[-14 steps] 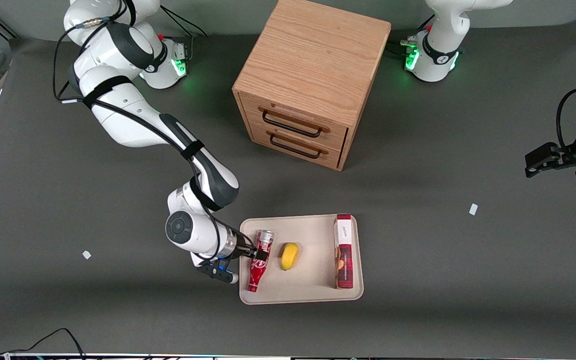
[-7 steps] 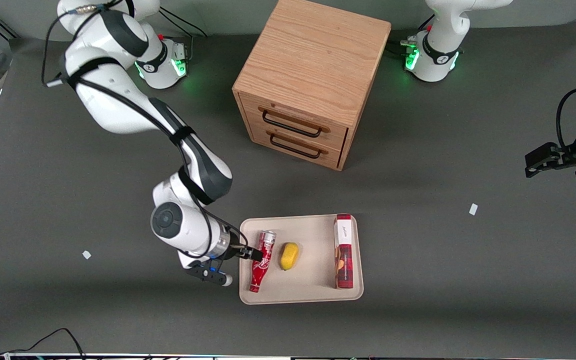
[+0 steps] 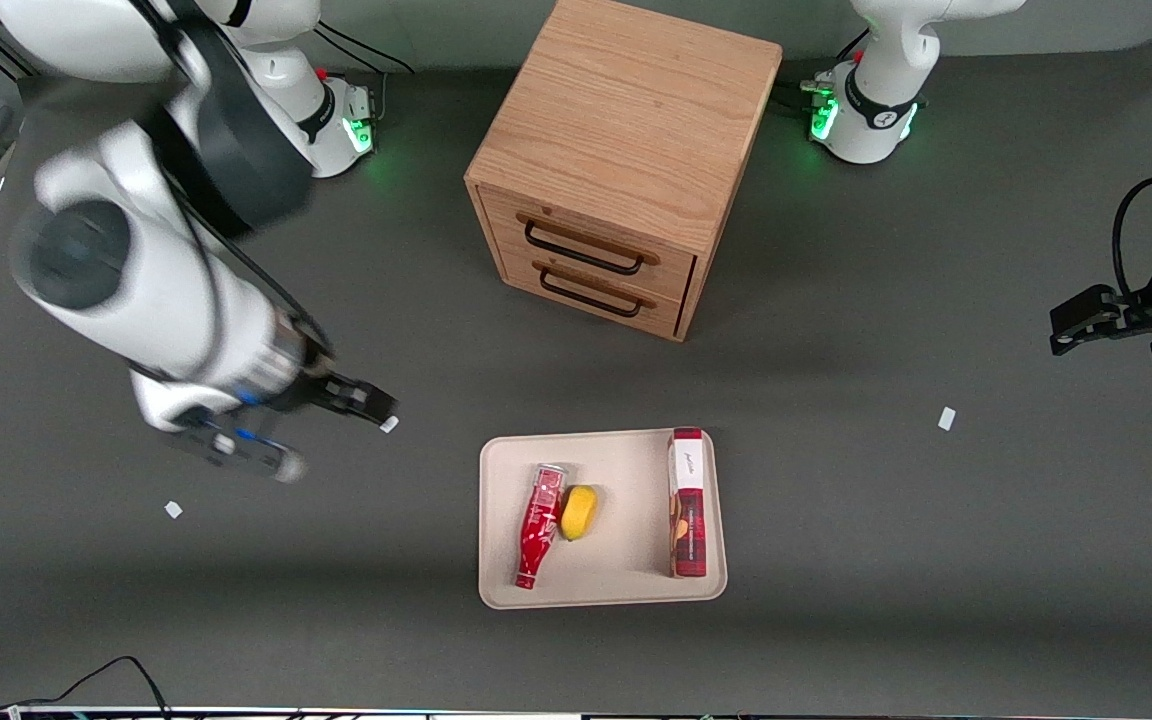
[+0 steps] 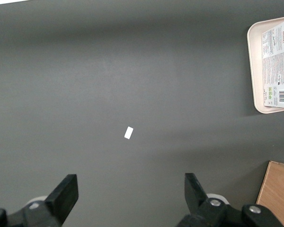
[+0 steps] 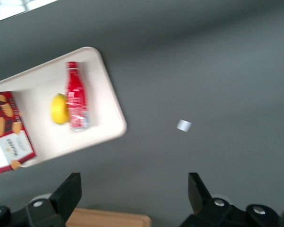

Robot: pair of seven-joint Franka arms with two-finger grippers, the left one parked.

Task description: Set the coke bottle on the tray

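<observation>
Your coke bottle (image 3: pixel 539 525) lies flat on the tray (image 3: pixel 626 592), near the edge that faces the working arm's end of the table (image 3: pixel 836 400), with its narrow neck pointing toward the front camera and its silvery wide end pointing toward the wooden drawer cabinet (image 3: pixel 626 160). A yellow lemon (image 3: pixel 578 512) sits right against the bottle's upper body; in the right wrist view the two appear to touch, with the bottle (image 5: pixel 76 100) lying alongside the lemon (image 5: pixel 59 109). A red snack box (image 3: pixel 687 502) stands on its long narrow side along the tray's edge nearest the parked arm's end, well apart from the bottle. Your end effector (image 3: pixel 368 402) is raised over bare table, well apart from the tray toward the working arm's end and farther from the front camera than the tray; it is blurred in the front view. The right wrist view shows its two fingers (image 5: pixel 68 194) spread wide with nothing between them, looking down at the tray (image 5: pixel 111 120) from a distance. A small white scrap (image 3: pixel 389 424) lies on the table just beside the fingertips in the front view. Two more white scraps lie on the table, one (image 3: pixel 173 509) toward the working arm's end and one (image 3: pixel 947 418) toward the parked arm's end.
</observation>
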